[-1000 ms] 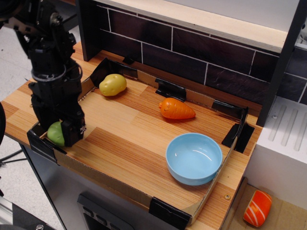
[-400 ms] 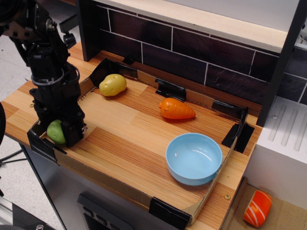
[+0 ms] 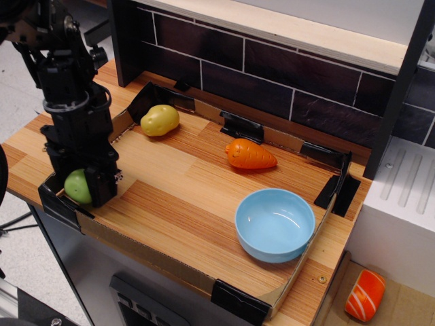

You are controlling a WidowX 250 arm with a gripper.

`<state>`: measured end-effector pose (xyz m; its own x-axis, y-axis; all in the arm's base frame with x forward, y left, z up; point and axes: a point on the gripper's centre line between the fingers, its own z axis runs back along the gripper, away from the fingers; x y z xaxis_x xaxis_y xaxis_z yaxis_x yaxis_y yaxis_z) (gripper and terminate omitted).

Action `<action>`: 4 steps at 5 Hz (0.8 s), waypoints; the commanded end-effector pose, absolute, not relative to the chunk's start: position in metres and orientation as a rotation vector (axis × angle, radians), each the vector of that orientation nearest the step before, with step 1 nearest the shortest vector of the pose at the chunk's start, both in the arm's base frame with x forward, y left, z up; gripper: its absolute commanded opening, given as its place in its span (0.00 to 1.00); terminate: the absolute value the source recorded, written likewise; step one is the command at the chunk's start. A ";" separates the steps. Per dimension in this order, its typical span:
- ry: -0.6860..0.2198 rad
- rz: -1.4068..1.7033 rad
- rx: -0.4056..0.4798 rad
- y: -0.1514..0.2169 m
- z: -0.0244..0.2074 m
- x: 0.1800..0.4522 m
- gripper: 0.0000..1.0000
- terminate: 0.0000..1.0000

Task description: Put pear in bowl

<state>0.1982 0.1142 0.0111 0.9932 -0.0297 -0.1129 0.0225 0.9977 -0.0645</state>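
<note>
The light-green pear (image 3: pixel 76 187) is at the near-left corner of the wooden tray area, partly hidden by my black gripper (image 3: pixel 86 190). The gripper comes down from above, and its fingers (image 3: pixel 102 187) stand on either side of the pear and look closed on it. The pear sits at or just above the board. The light-blue bowl (image 3: pixel 274 224) stands empty at the near right, far from the gripper.
A yellow potato toy (image 3: pixel 160 119) lies at the back left and an orange carrot toy (image 3: pixel 250 154) at the back middle. A low cardboard rim (image 3: pixel 156 255) with black corner clips edges the board. A dark tiled wall (image 3: pixel 272 75) stands behind. An orange toy (image 3: pixel 364 295) lies outside, lower right.
The gripper and arm have hardly moved, and the pear is in the same place as before. The other things have not moved.
</note>
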 end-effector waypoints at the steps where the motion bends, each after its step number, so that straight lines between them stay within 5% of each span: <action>1: -0.012 0.005 -0.034 0.089 0.076 0.230 0.00 0.00; 4: -0.077 0.010 -0.113 0.012 0.088 0.245 0.00 0.00</action>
